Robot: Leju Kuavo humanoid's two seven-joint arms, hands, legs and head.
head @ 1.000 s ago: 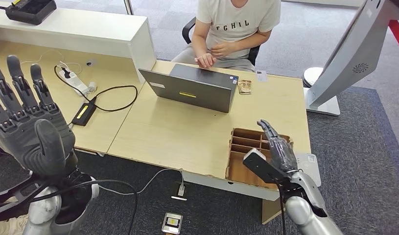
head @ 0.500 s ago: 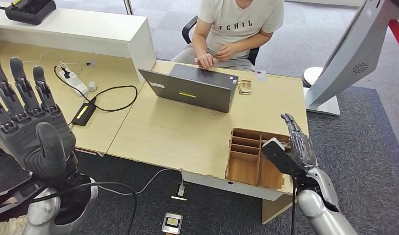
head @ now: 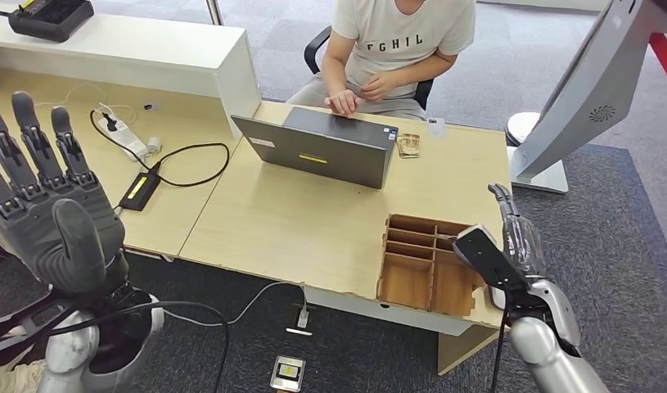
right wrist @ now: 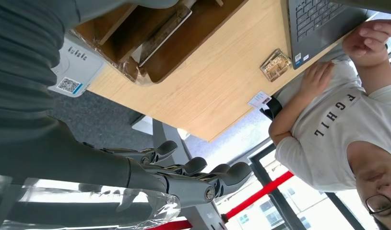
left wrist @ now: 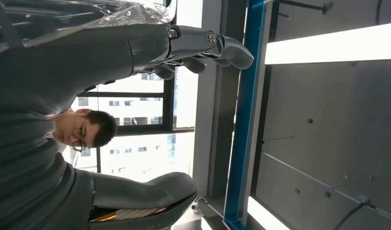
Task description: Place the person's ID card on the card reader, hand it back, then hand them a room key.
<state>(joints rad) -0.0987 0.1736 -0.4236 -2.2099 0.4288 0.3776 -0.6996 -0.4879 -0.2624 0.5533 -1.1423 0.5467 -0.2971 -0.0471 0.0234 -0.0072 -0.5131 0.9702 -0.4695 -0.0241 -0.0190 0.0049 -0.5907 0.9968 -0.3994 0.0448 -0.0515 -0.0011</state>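
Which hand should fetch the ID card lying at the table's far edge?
Right. The right hand is open beside the wooden organizer, on the card's side; the left hand is raised off the table's left end.

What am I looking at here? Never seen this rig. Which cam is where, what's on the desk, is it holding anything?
It's a two-armed humanoid robot. The wide picture is taken from its head, looking down at a desk. The other two come from cameras at each wrist, so they look turned.

The left hand is raised with fingers spread and holds nothing. The right hand hangs over the desk's right edge, fingers straight, also holding nothing.

On the desk: an open laptop, a wooden divided tray, a small white card near the far edge, and a white device with a QR code beside the tray, probably the card reader. A person sits across the desk.
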